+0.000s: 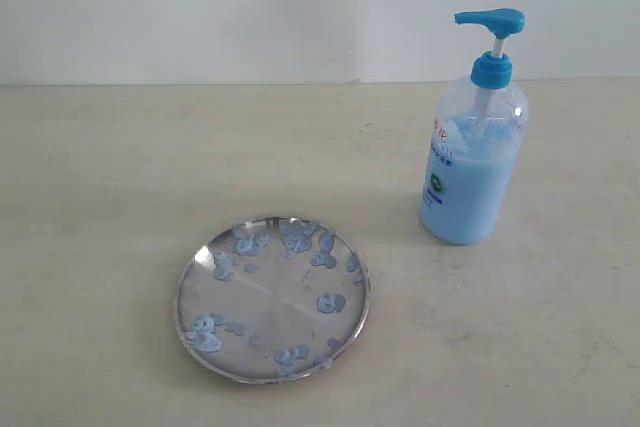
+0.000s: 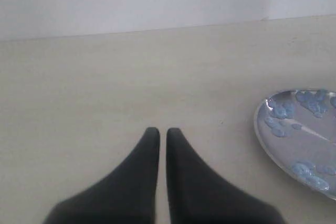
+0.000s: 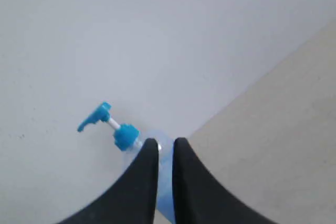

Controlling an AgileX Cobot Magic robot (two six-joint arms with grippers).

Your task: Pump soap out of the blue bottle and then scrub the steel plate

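Observation:
The steel plate (image 1: 262, 297) lies on the table at the front centre, dotted with pale blue soap blobs (image 1: 331, 302). The blue bottle (image 1: 473, 157) stands upright at the back right, pump head pointing left, mostly full of light blue soap (image 1: 465, 202). Neither gripper shows in the exterior view. In the left wrist view my left gripper (image 2: 163, 132) is shut over bare table, with the plate (image 2: 304, 145) off to one side. My right gripper (image 3: 166, 142) is shut on nothing, and the bottle (image 3: 126, 136) stands some way beyond its tips.
The beige table (image 1: 120, 177) runs back to a plain white wall (image 1: 250, 7). Nothing else stands on it besides the plate and the bottle.

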